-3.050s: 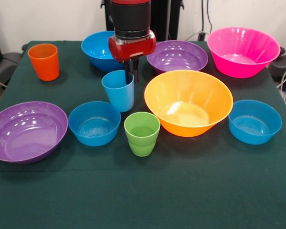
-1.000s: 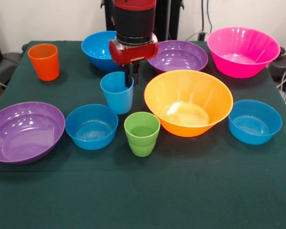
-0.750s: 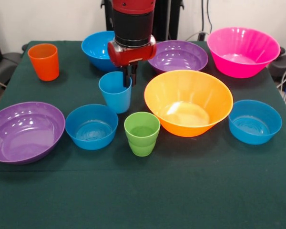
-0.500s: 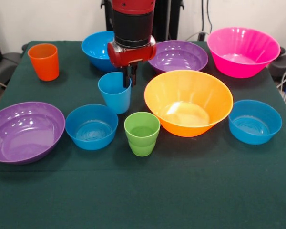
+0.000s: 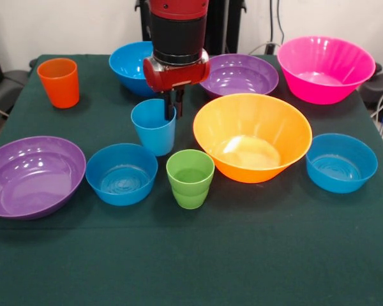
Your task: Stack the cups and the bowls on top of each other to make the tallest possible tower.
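Green cloth table (image 5: pixel 255 255), nothing stacked yet. My gripper (image 5: pixel 174 104) is clamped on the rim of the light blue cup (image 5: pixel 154 126), one finger inside, one outside; rim pinch probably so it lifts upright for nesting. Green cup (image 5: pixel 190 178) just in front of me, small blue bowl (image 5: pixel 121 173) beside it, orange-yellow bowl (image 5: pixel 252 137) to one side. No readable labels or writing.

Arm (image 5: pixel 177 32): black cyl. wrist w/ red band above, glossy red housing below, dark hand (image 5: pixel 174 102).
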